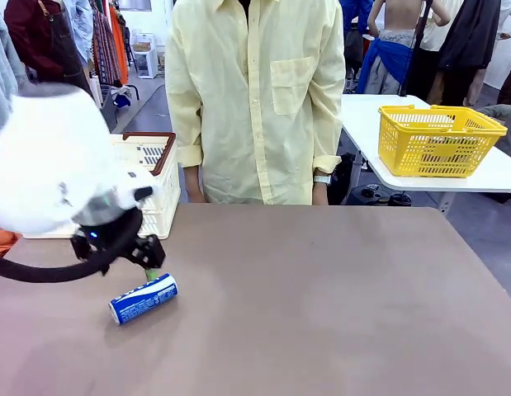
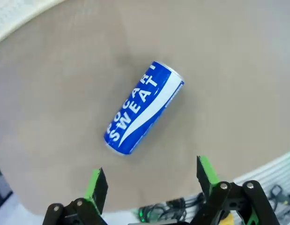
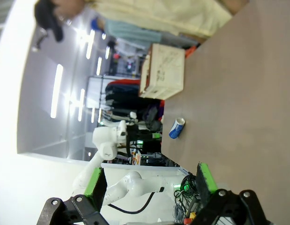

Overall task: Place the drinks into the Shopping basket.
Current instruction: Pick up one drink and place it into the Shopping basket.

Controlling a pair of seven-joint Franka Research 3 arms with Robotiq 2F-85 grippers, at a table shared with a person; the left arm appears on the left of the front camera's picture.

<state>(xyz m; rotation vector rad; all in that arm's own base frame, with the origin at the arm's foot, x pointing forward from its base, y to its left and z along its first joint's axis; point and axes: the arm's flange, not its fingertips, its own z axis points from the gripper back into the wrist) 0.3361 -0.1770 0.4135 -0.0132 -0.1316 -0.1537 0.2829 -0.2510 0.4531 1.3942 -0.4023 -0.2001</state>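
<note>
A blue drink can (image 1: 144,299) with white lettering lies on its side on the brown table (image 1: 321,313), near the left front. My left gripper (image 1: 148,268) hovers just above and behind it, open. In the left wrist view the can (image 2: 144,108) lies slantwise beyond the spread green-padded fingers (image 2: 97,185), with nothing between them. The cream-white Shopping basket (image 1: 156,190) with brown rim handles stands at the table's far left edge. My right gripper (image 3: 149,180) is open and holds nothing, far from the can (image 3: 176,128) and the basket (image 3: 163,70).
A person in a pale yellow shirt (image 1: 255,99) stands at the far side of the table, arms down. A yellow mesh basket (image 1: 437,140) sits on a separate white table at the back right. Wide bare tabletop stretches to the right of the can.
</note>
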